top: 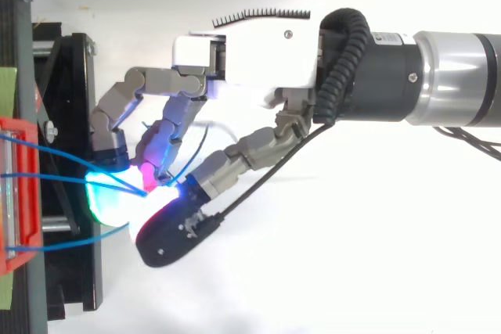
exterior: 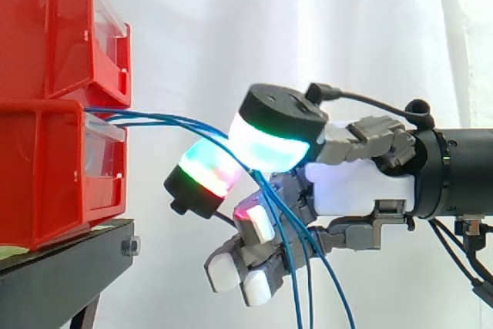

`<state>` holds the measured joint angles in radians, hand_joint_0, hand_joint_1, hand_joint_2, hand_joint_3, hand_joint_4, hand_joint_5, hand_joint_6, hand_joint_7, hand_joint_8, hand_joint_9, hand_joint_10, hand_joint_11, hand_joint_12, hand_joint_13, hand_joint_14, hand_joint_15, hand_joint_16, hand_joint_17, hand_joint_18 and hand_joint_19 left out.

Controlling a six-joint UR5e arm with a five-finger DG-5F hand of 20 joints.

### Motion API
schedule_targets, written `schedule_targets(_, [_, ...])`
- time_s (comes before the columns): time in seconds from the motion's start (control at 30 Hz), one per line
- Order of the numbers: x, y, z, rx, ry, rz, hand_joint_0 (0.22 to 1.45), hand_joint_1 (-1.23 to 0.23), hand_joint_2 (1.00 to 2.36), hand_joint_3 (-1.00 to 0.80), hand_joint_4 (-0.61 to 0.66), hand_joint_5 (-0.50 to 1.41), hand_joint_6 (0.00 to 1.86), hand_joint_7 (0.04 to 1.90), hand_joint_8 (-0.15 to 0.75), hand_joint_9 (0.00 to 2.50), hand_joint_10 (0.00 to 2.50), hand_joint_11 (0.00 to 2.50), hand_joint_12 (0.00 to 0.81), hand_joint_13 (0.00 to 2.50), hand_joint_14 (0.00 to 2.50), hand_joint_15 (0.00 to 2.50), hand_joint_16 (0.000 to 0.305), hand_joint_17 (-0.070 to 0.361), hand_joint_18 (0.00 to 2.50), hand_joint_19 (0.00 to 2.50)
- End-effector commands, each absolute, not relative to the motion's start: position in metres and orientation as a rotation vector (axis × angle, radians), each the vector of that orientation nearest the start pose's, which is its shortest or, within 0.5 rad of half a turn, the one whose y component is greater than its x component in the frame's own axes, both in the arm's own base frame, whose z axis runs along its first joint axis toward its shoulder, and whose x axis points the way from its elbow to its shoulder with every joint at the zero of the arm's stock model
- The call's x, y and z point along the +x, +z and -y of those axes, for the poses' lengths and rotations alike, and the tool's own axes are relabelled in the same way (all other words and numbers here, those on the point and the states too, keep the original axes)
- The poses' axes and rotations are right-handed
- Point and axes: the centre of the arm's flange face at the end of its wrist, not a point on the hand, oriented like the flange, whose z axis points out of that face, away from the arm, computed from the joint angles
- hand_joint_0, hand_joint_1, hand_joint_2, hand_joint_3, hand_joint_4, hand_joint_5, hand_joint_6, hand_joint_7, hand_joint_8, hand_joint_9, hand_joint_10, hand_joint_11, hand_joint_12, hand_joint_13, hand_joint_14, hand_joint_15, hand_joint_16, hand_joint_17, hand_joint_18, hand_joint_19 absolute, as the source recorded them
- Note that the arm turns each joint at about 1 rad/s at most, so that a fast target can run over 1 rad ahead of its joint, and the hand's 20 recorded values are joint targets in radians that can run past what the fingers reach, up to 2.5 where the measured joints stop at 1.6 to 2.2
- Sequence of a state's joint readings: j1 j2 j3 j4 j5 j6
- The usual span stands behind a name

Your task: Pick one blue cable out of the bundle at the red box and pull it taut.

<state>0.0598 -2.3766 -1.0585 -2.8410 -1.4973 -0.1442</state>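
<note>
Blue cables (exterior: 154, 119) leave the gap between the lower red box (exterior: 46, 182) and the upper red bin (exterior: 54, 28). They run roughly level away from the box, arch over, then drop through the hand (exterior: 362, 186) to the bottom of the side view. From above, two strands meet at one spot between the glowing fingertips (top: 153, 170) and the thumb pad; a third bows loosely just beside it. The fingers are curled, pinching at that meeting spot; one strand or several, cannot tell. The hand sits just off the box front, the arm in line with the strands' long axis. Judgement: slack lies between box and pinch, so tautening calls for a straight draw away from the box. Black stand (exterior: 62, 260) below, white curtain (exterior: 231, 21) behind.
</note>
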Motion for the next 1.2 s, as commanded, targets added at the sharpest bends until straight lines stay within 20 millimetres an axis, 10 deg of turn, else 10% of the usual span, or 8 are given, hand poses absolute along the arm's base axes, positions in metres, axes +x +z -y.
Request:
schedule_targets(0.0, [0.7890, 0.2434, 0.0936, 1.107, 1.094, -1.261, 0.75, -0.97, 1.00, -0.50, -0.11, -0.15, 0.95, 0.82, 0.354, 1.10, 0.01, 0.72, 0.352, 0.89, 0.01, 0.39, 0.045, 0.102, 0.84, 0.41])
schedule_targets(0.37, [0.7890, 0.2448, 0.0936, 1.105, 1.096, -1.258, 0.44, -0.77, 1.00, -0.50, 0.05, -0.11, 0.91, 0.80, 0.408, 1.18, 0.01, 0.70, 0.410, 0.91, 0.01, 0.40, 0.057, 0.129, 0.88, 0.45])
schedule_targets(0.57, [0.7889, 0.2446, 0.0935, 1.105, 1.096, -1.261, 0.57, -0.65, 1.00, -0.46, 0.03, -0.12, 0.90, 0.89, 0.386, 1.17, 0.01, 0.70, 0.374, 0.88, 0.01, 0.42, 0.049, 0.110, 0.80, 0.50])
schedule_targets(1.0, [0.7890, 0.2448, 0.0933, 1.103, 1.098, -1.260, 0.80, -0.93, 1.00, -0.47, -0.12, -0.13, 0.92, 1.19, 0.372, 1.20, 0.01, 0.79, 0.352, 0.94, 0.02, 0.41, 0.044, 0.100, 0.85, 0.43])
schedule_targets(1.17, [0.7890, 0.2448, 0.0932, 1.103, 1.100, -1.261, 0.70, -1.00, 1.00, -0.50, -0.11, -0.14, 0.96, 0.86, 0.282, 1.16, 0.01, 0.79, 0.332, 0.92, 0.01, 0.41, 0.041, 0.092, 0.82, 0.40])
